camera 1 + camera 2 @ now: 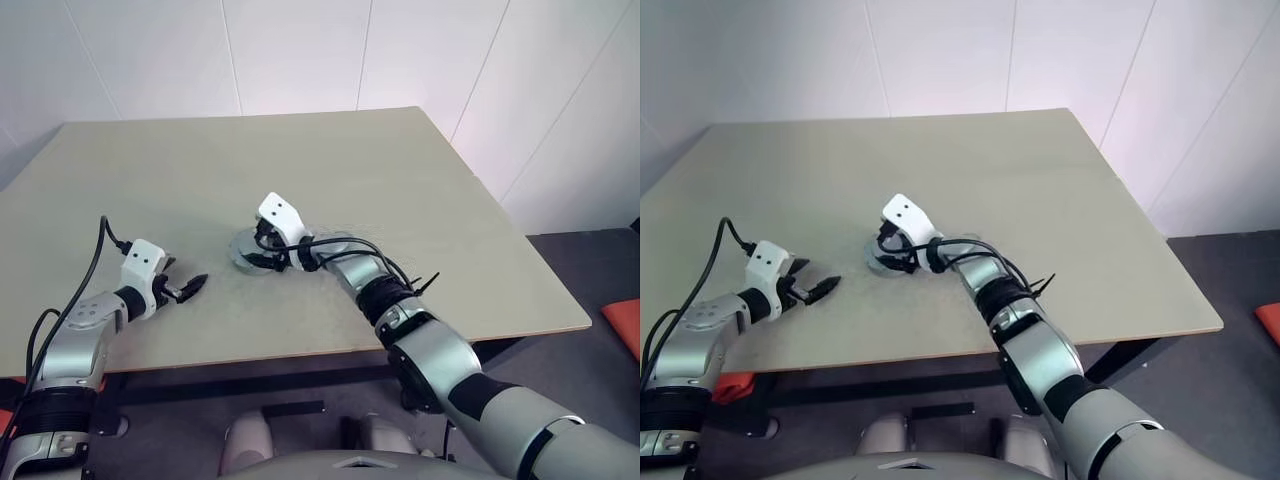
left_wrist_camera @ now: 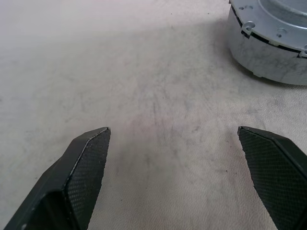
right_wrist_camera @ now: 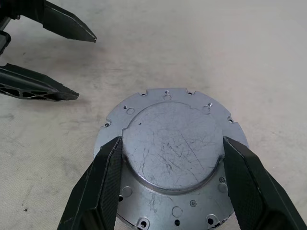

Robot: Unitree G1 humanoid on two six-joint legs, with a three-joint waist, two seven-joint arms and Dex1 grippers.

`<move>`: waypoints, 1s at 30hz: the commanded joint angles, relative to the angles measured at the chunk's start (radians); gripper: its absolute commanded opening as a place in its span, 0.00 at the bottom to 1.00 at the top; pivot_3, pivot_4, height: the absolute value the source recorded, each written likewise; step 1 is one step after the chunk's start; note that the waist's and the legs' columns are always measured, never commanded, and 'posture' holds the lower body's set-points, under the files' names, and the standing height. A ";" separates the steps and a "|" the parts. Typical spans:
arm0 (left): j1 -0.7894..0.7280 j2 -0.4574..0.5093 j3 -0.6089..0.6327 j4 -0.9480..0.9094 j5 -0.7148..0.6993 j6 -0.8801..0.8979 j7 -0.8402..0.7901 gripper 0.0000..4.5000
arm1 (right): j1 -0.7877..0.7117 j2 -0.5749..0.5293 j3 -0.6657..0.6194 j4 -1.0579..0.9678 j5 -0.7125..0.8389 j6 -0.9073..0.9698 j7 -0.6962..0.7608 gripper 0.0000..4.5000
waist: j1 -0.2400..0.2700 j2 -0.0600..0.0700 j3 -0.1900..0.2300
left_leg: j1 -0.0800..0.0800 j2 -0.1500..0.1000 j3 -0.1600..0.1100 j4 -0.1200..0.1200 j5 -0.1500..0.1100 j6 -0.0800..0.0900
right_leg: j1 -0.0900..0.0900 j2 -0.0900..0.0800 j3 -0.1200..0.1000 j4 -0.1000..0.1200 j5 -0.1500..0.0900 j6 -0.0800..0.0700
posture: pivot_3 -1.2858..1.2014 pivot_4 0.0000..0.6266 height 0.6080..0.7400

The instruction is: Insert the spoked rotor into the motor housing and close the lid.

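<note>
The motor housing (image 2: 268, 52) stands on the table as a thick silver-grey cylinder. The lid (image 3: 172, 143), a grey disc with a notched rim and a raised round centre, lies flat on top of it. My right gripper (image 3: 171, 140) reaches over it from the right, its two fingers set against opposite sides of the raised centre. Some way to the housing's left, my left gripper (image 1: 193, 286) hovers low over bare table, open and holding nothing. It is also seen beyond the lid as the left gripper (image 3: 86, 67). The spoked rotor is hidden.
The beige table (image 1: 400, 180) stretches wide behind and to the right of the housing. Its front edge runs close below both arms. A black cable (image 1: 340, 245) loops along my right forearm.
</note>
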 commanded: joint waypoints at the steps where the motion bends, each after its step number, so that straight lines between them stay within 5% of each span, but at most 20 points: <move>1: -0.006 0.001 0.005 -0.043 -0.013 0.000 0.003 1.00 | 0.014 -0.025 0.046 0.037 -0.062 0.024 0.006 0.68 | 0.001 0.000 0.000 | 0.001 0.000 0.000 0.000 0.000 0.000 | 0.001 0.000 0.000 0.000 -0.002 0.003 | 0.52 0.00 1.00; 20: -0.011 -0.049 -0.026 -0.100 -0.037 0.041 0.015 1.00 | 0.012 -0.024 -0.043 0.006 0.054 0.214 0.172 0.68 | 0.002 0.000 -0.001 | -0.001 -0.001 -0.009 0.001 -0.005 0.002 | 0.005 0.000 0.001 -0.006 0.000 -0.002 | 0.52 0.00 1.00; 30: -0.025 -0.014 0.011 -0.049 -0.025 0.019 0.036 1.00 | 0.042 -0.046 0.063 -0.057 -0.059 0.139 0.107 0.68 | 0.001 0.000 -0.001 | 0.000 -0.001 -0.009 0.001 -0.006 0.001 | 0.006 0.000 0.000 -0.006 0.000 -0.002 | 0.52 0.00 1.00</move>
